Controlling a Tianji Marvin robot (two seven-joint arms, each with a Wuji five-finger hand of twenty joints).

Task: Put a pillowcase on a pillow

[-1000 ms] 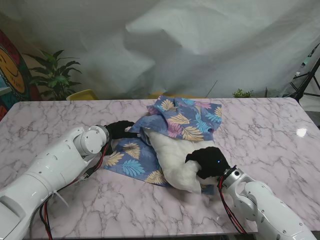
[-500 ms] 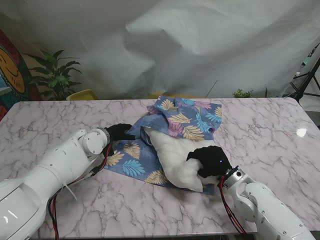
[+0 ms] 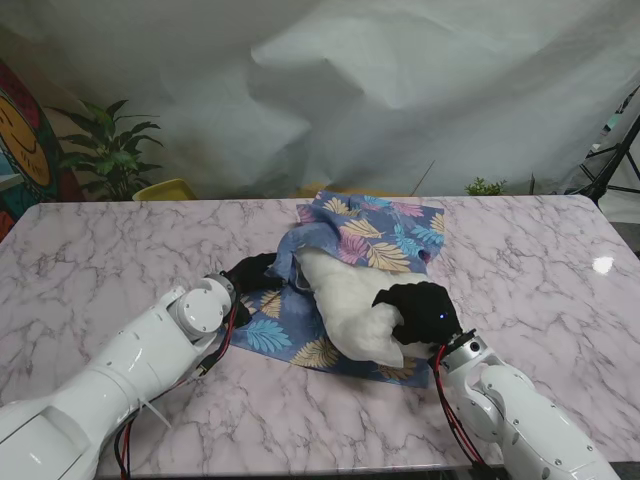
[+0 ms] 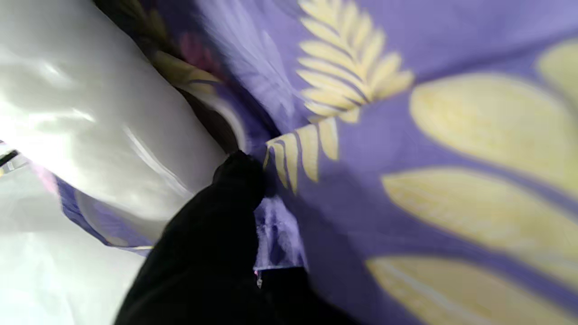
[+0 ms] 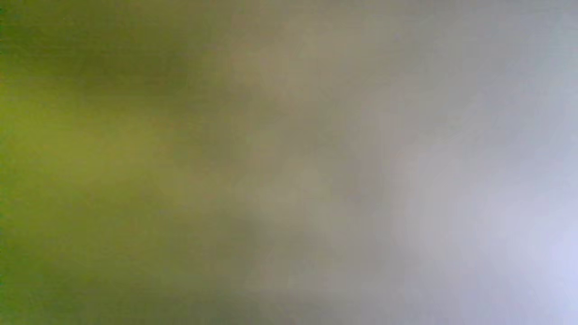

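Observation:
A white pillow [image 3: 350,305] lies mid-table, its far end tucked into a blue pillowcase [image 3: 385,230] with a leaf print. My right hand [image 3: 418,312], in a black glove, is shut on the pillow's near end. The left hand [image 3: 252,273], also gloved, pinches the pillowcase's open edge at the pillow's left side. In the left wrist view a black finger [image 4: 235,180] presses the blue fabric [image 4: 406,135] against the white pillow [image 4: 90,113]. The right wrist view is a blur of grey and green, pressed against something.
The marble table [image 3: 100,250] stretches left and right of the bedding. A lower flap of the pillowcase [image 3: 290,335] lies flat under the pillow. A white drape hangs behind; a potted plant [image 3: 108,150] and a yellow object [image 3: 165,188] stand past the far left edge.
My left hand has moved down and rightward, while the right has stayed nearly in place, rising slightly. The left hand has pulled the case's edge along, and the fabric has bunched.

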